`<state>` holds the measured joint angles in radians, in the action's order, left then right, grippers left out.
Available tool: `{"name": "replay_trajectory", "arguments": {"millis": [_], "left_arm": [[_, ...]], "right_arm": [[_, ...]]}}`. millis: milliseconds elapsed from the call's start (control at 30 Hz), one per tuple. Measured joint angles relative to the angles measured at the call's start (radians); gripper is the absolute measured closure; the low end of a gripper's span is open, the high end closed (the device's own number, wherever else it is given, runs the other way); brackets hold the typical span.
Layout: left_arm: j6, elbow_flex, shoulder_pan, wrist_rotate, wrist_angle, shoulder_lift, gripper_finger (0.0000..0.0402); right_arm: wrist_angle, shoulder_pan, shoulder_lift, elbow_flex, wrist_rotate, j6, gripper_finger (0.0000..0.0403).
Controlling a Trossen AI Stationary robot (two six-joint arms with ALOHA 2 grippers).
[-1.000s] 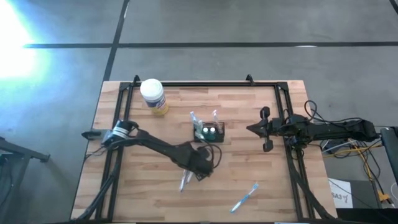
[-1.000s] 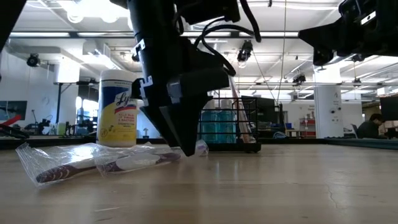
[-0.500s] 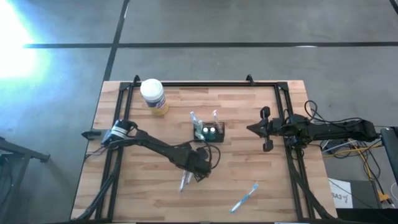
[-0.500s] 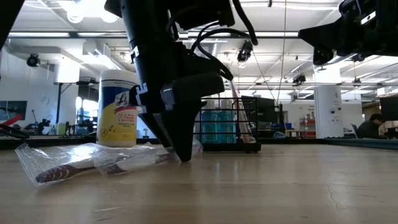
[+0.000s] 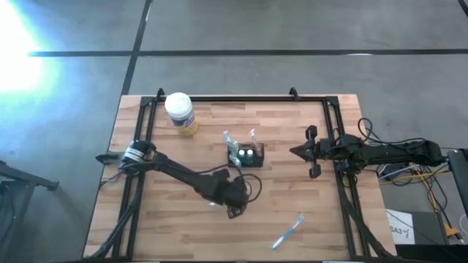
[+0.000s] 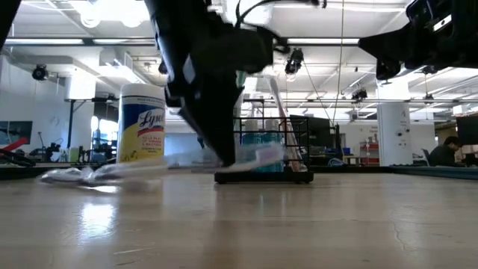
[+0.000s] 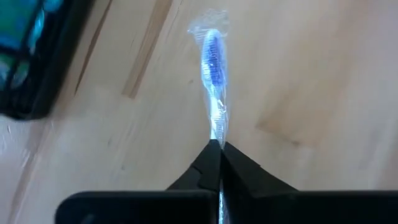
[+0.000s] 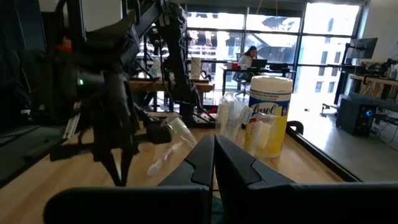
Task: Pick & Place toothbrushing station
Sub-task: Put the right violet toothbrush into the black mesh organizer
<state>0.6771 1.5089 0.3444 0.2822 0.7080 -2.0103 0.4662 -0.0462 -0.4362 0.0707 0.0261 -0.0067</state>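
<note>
Since a second ago, the left pincer (image 7: 219,149) has shut on a plastic-wrapped toothbrush (image 7: 214,74) and raised it off the table (image 5: 307,212); in the low view the wrapper now hangs clear of the wood, where before it lay flat. From above, this pincer sits at about 6 o'clock from the black slotted holder (image 5: 246,155), just beside it. The holder stands near the table's middle, already carrying wrapped items. A white-lidded jar (image 5: 179,111) stands at 10 o'clock from it. Another toothbrush (image 5: 288,232) lies at 5 o'clock. The right pincer (image 8: 213,155) waits closed and empty at 3 o'clock. The lift suggests moving the toothbrush comes next.
</note>
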Motion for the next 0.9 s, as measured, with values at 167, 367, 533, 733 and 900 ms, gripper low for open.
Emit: {"name": "replay_trajectory", "arguments": {"millis": [167,367,533,733,900], "left_arm": [[-0.067,-0.008,0.037,0.036,-0.055,0.087,0.0396],[-0.189,-0.092,0.129,0.221,-0.158,0.279,0.0398],[-0.247,-0.319,0.217,0.420,-0.380,0.519,0.0399],[-0.463,-0.723,0.242,0.471,-0.989,0.744,0.0400],[-0.614,-0.970,0.237,0.426,-1.511,0.781,0.0400]], "right_arm": [[-0.004,0.000,0.000,-0.008,0.000,0.000,0.0394],[-0.006,0.002,-0.004,-0.010,0.006,0.029,0.0394],[-0.005,0.009,-0.004,-0.011,0.027,0.034,0.0394],[0.003,0.018,-0.004,-0.011,0.064,0.034,0.0394],[0.015,0.018,-0.004,-0.012,0.101,0.034,0.0394]]}}
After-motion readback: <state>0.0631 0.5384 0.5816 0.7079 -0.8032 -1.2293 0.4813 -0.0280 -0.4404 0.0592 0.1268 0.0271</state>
